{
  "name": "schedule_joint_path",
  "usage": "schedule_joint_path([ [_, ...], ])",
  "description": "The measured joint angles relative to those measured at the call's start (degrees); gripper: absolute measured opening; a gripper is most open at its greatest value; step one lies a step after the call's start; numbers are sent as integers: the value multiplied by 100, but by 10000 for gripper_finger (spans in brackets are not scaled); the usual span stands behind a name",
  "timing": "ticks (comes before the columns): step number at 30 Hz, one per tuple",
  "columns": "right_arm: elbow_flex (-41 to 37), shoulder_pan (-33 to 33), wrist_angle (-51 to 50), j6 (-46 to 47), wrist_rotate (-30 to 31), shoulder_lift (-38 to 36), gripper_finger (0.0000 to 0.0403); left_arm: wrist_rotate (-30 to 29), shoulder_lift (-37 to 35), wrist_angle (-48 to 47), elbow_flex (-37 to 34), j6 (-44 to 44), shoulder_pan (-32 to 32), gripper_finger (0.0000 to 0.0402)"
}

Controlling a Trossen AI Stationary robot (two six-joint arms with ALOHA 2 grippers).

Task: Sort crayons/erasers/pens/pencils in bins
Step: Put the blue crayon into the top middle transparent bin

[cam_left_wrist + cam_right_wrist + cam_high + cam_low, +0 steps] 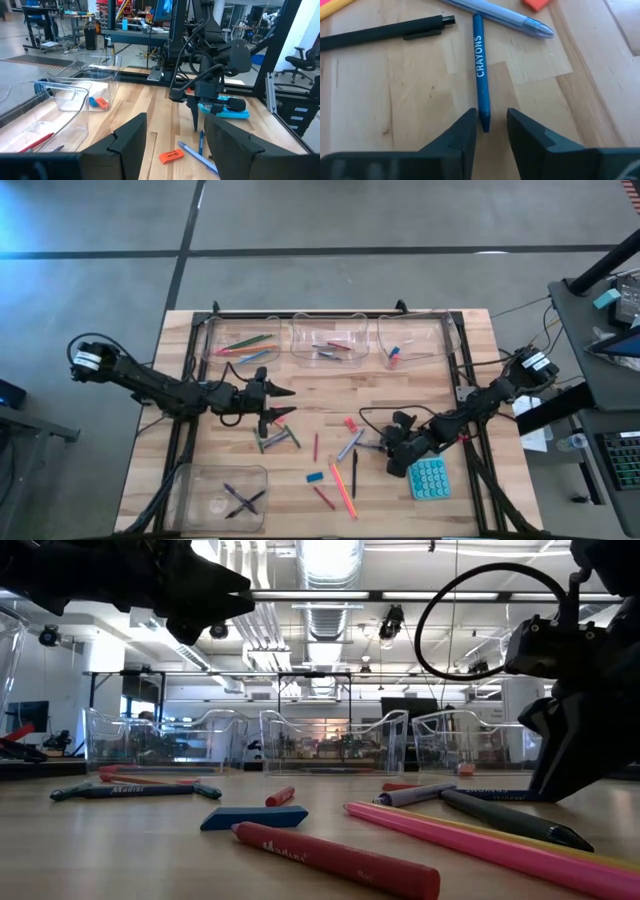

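A blue crayon lies flat on the table. My right gripper is open and low over the table's right middle, with one finger on either side of the crayon's near tip, not touching it. My left gripper is open and empty above the table's left middle, over grey and green crayons. Three clear bins stand along the far edge, holding pencils, mixed sticks and erasers. A fourth bin at the near left holds dark pens.
Loose on the table's middle: a black pen, a pale pen, a red eraser, a blue eraser, pink and orange pencils and red crayons. A teal calculator lies beside my right gripper.
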Motion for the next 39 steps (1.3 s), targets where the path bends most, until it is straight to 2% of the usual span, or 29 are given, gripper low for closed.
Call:
schedule_joint_path([
  [6,0,0,-25,61,-94,-105,32,0,0,4,0,-75,0,184],
  [9,2,0,-115,86,-103,-234,15,0,0,33,3,-162,0,184],
  [17,-50,0,-541,124,70,-883,13,2,-2,31,40,-166,0,184],
  [25,-44,-24,-336,81,818,-1369,12,2,-2,22,42,-233,0,184],
  [28,-37,-151,-319,64,857,-1462,12,2,-2,24,42,-454,0,184],
  [31,-37,-323,-118,-47,979,-1562,12,2,-2,24,42,-461,0,184],
  [34,-37,-620,366,-242,1491,-1596,12,2,-2,24,42,-463,0,184],
  [39,-22,-1544,1485,-1165,1219,-1632,9,3,-4,22,52,-463,0,184],
])
